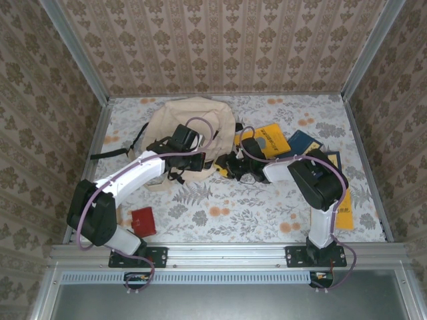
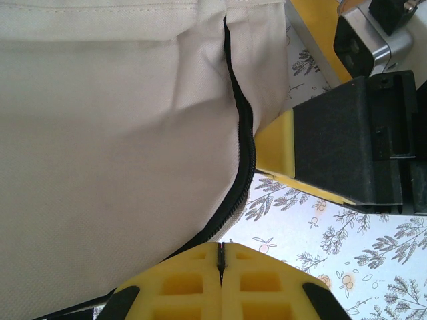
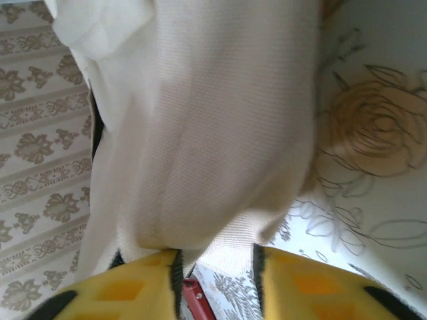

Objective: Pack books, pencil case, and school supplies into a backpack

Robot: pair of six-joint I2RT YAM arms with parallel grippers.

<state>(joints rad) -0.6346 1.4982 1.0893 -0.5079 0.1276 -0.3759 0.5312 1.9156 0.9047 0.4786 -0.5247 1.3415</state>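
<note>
Two robot arms meet at one large cream-beige canvas backpack point(image 1: 190, 123), slumped toward the far left-centre of a floral-print table top point(image 1: 253, 213) boxed in by patterned walls point(image 1: 220, 40); the left gripper point(image 2: 221, 260) has its yellow fingers pressed together with no gap, right at the lower end of the bag's black zipper point(image 2: 243, 127), though whether the zip pull is pinched there cannot be told; the right gripper point(image 3: 215, 263) is partly open and closing at the edge of the backpack's cream fabric, with the floral table top and a red item showing between its fingers; the two grippers sit just beside each other at the bag's right-hand edge.

Four thin flat books lie right of the bag: one yellow-orange book point(image 1: 270, 140) just beside the backpack, two dark navy-blue books point(image 1: 303, 142) point(image 1: 331, 160) fanned out beyond it, and a second yellow-orange book point(image 1: 344, 212) near the table's right edge, partly under the right arm; one small flat red square item point(image 1: 143, 220) rests near the front left, close to the left arm's lower link; one black strap point(image 1: 110, 155) trails toward the left edge; the near middle of the table, between the two arm bases, is bare floral surface up to the metal rail point(image 1: 227, 253).
</note>
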